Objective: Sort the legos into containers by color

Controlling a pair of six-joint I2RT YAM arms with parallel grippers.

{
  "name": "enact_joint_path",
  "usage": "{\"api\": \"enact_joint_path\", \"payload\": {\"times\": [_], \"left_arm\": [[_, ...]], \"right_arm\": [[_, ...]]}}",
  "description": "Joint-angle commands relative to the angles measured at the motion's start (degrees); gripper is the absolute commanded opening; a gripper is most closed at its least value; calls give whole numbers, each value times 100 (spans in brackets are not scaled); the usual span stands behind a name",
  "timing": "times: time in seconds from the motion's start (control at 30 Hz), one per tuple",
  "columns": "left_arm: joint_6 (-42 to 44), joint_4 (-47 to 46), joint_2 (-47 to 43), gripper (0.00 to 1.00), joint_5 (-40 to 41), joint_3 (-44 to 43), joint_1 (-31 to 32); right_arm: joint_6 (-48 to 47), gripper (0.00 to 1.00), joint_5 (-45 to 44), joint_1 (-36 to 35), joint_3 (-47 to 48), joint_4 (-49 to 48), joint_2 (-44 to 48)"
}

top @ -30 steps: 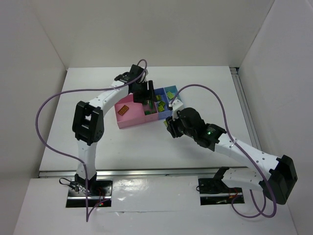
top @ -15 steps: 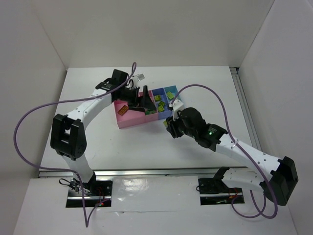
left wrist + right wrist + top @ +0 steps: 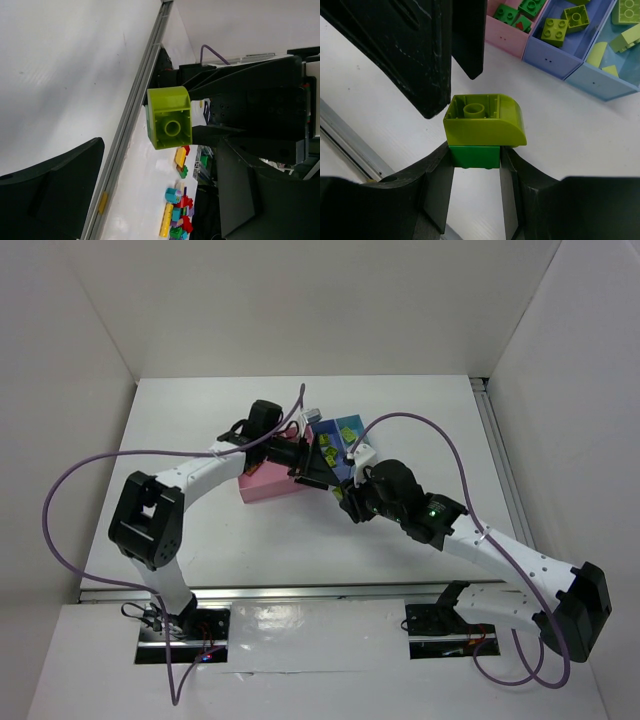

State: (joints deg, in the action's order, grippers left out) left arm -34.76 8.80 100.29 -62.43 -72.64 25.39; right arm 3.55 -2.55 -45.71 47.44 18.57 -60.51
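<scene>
1. The right gripper (image 3: 475,167) pinches a dark green brick (image 3: 475,156), with a lime curved brick (image 3: 485,125) stuck on top of it.
2. The left gripper (image 3: 320,462), fingers spread wide, has swung from over the tray (image 3: 262,487) to this stack, just off the tray's near right corner.
3. Likely next: it pulls the lime brick free, so each colour can be binned separately.

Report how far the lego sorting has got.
Done: dark green bricks lie in the narrow pink compartment, lime ones in the periwinkle compartment, pale pieces in the light blue compartment. In hand: the right pincer is shut on a dark green brick with a lime brick stuck on top; the open left pincer is close by it. Left: separate the pair and drop each with its color.
</scene>
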Motion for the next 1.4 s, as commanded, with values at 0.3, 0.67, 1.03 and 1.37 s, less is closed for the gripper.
{"api": "enact_joint_path", "payload": {"times": [0.3, 0.67, 1.03, 1.37], "left_arm": [[-92, -256, 429, 81, -85, -514, 291], [118, 26, 544, 47, 21, -637, 397], [224, 316, 606, 0, 266, -857, 274], [216, 649, 553, 0, 995, -1102, -7]], "right_arm": [[-39, 7, 149, 36, 195, -73, -22], [-39, 7, 202, 36, 195, -73, -22], [13, 6, 88, 36, 90, -20, 110], [14, 6, -18, 36, 90, 33, 224]]}}
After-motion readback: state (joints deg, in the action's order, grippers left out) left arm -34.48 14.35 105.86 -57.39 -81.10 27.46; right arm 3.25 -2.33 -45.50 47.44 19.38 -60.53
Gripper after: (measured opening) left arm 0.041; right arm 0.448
